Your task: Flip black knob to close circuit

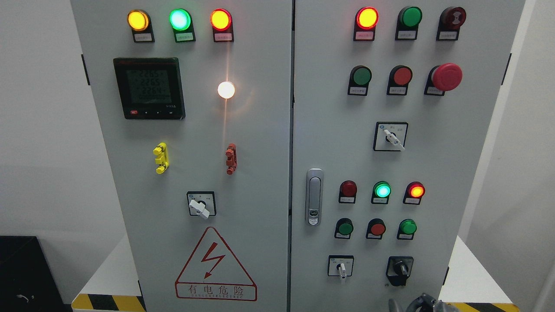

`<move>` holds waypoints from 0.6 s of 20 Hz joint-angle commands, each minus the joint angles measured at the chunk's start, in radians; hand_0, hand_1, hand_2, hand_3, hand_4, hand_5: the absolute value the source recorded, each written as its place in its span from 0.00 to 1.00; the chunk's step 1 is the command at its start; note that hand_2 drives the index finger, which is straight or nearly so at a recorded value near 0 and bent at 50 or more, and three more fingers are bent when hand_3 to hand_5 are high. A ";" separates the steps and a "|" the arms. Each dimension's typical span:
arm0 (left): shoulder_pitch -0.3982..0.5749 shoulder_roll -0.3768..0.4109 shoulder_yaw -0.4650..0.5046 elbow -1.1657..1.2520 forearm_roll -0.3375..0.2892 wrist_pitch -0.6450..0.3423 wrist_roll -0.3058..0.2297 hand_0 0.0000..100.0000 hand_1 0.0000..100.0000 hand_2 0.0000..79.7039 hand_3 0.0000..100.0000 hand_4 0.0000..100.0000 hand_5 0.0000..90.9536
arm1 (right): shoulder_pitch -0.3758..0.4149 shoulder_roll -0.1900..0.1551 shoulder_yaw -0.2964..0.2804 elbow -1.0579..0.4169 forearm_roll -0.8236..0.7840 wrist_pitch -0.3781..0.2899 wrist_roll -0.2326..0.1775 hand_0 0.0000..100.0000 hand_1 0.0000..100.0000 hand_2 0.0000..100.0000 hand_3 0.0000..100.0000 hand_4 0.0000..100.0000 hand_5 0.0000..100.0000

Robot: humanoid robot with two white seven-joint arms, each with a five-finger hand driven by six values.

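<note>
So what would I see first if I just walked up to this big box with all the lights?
Probably the glowing white round lamp in the middle of the left door, which throws a bright streak up and down. Next, the big red mushroom-shaped button sticking out at the upper right, and the red triangle warning sign with a lightning bolt low on the left door. The black knob sits at the bottom right, with a grey robot hand just below it.

Robot hand [427, 303] cut off by bottom edge, fingers unclear.

Black knob [400, 270] – low right door, handle roughly upright
</note>
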 commanded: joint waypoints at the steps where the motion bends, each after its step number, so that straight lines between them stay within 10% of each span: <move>1: 0.006 -0.001 0.000 0.000 0.001 0.000 -0.001 0.12 0.56 0.00 0.00 0.00 0.00 | 0.081 -0.005 0.018 -0.139 -0.432 0.019 -0.011 0.00 0.08 0.45 0.60 0.58 0.55; 12: 0.006 -0.001 0.000 0.000 -0.001 0.000 -0.001 0.12 0.56 0.00 0.00 0.00 0.00 | 0.195 -0.009 0.012 -0.182 -0.742 -0.108 0.006 0.00 0.00 0.07 0.16 0.12 0.04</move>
